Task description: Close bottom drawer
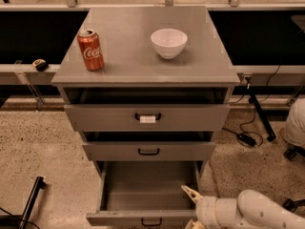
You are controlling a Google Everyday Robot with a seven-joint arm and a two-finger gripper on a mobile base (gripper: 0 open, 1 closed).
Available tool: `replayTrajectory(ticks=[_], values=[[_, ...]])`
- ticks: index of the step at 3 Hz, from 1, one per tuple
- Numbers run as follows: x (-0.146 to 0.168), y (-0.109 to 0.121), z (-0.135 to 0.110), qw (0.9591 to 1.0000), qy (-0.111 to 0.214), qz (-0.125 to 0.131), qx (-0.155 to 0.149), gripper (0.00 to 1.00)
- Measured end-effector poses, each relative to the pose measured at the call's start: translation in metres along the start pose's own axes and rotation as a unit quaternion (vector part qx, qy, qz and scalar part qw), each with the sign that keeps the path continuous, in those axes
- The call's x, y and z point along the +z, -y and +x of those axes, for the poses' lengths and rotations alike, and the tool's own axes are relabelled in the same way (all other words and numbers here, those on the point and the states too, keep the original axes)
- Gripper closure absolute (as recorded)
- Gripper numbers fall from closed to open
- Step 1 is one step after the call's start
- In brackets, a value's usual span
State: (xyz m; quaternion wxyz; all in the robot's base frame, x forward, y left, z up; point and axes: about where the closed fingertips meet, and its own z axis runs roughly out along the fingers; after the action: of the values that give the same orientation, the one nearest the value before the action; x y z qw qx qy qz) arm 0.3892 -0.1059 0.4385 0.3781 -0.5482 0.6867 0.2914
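The bottom drawer (143, 189) of the grey cabinet stands pulled far out, its wide shallow tray showing nothing inside. Its flat front (114, 218) and small black loop handle (151, 222) sit at the picture's lower edge. My gripper (191, 210) is at the drawer's right front corner, on a white arm (248, 211) coming in from the lower right. It is open. The upper fingertip (189, 192) lies over the tray's right side, and the lower one is cut off by the picture's edge.
The middle drawer (148, 151) and the top drawer (147, 117) with a white tag each stand slightly out. A red Coke can (90, 49) and a white bowl (168, 42) stand on the cabinet top (143, 68). Cables (248, 137) lie on the floor at right, a black bar (31, 202) at left.
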Motion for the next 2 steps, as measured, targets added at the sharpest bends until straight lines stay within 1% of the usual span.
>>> replayTrajectory(ticks=[1, 2], values=[[0.0117, 0.0104, 0.0148, 0.9996, -0.006, 0.028, 0.007, 0.0], [0.0113, 0.0108, 0.0143, 0.9996, -0.006, 0.028, 0.006, 0.0]])
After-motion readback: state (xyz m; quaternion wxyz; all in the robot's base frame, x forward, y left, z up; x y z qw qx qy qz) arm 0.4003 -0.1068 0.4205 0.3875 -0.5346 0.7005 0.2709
